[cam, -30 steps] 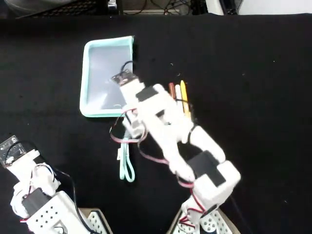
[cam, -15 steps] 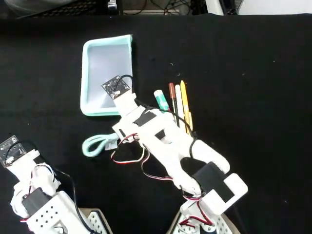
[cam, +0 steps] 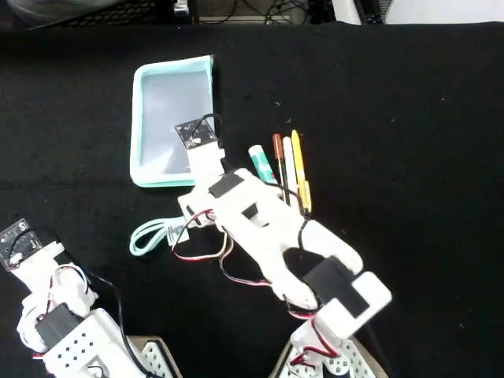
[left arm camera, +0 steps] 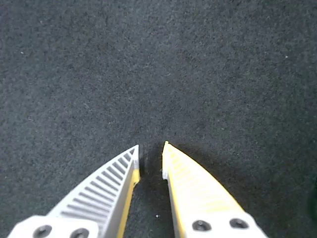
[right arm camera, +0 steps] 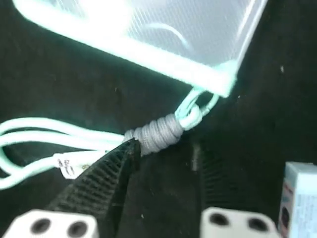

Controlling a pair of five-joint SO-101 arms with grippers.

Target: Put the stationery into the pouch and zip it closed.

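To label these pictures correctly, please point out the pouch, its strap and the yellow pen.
pouch [cam: 169, 98], high view, on its clear face.
strap [right arm camera: 156, 131], right wrist view, on its grey wound part.
yellow pen [cam: 300, 169], high view, on the middle of its barrel.

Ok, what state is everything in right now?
Pouch: flat, nothing seen inside; zip unclear.
Strap: loose on the table.
Pens: outside the pouch, side by side.
White-and-teal stick: lying beside the pens.
Right gripper: open, at the strap's wrapped end.
Left gripper: partly open, empty.
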